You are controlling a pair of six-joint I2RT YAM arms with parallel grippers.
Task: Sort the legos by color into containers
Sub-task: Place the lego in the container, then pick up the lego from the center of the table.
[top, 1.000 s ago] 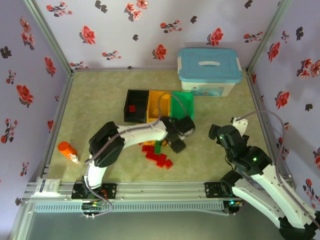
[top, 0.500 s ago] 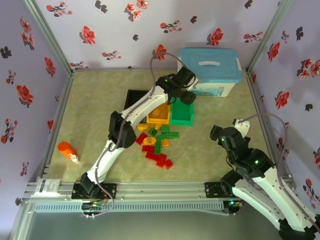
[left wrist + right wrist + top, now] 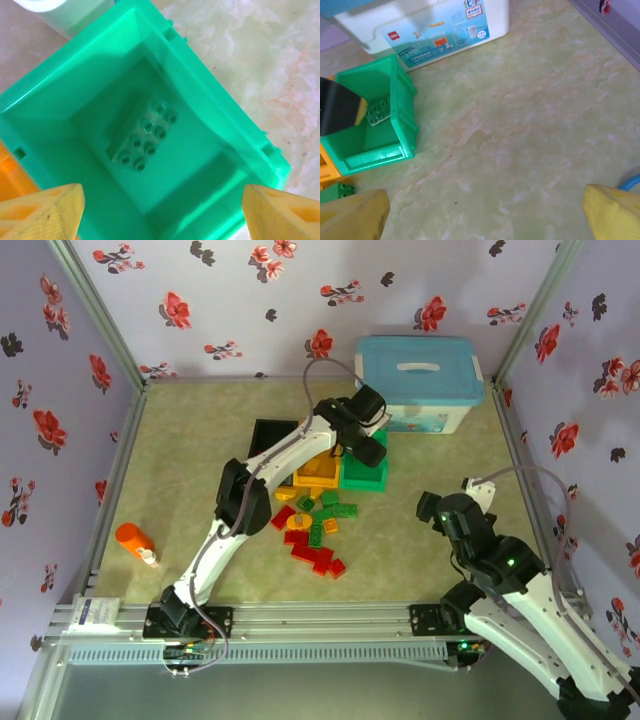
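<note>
So far, one green brick (image 3: 145, 138) lay in the green bin (image 3: 215, 107). Left gripper (image 3: 160, 210) hovered above, jaws spread, empty. Right gripper (image 3: 485, 212) jaws spread, empty. Most legos (image 3: 315, 535) lay unsorted on the counter (image 3: 200, 430).

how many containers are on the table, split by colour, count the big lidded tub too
black bin: 1
orange-yellow bin: 1
green bin: 1
white tub with blue lid: 1
total: 4
</note>
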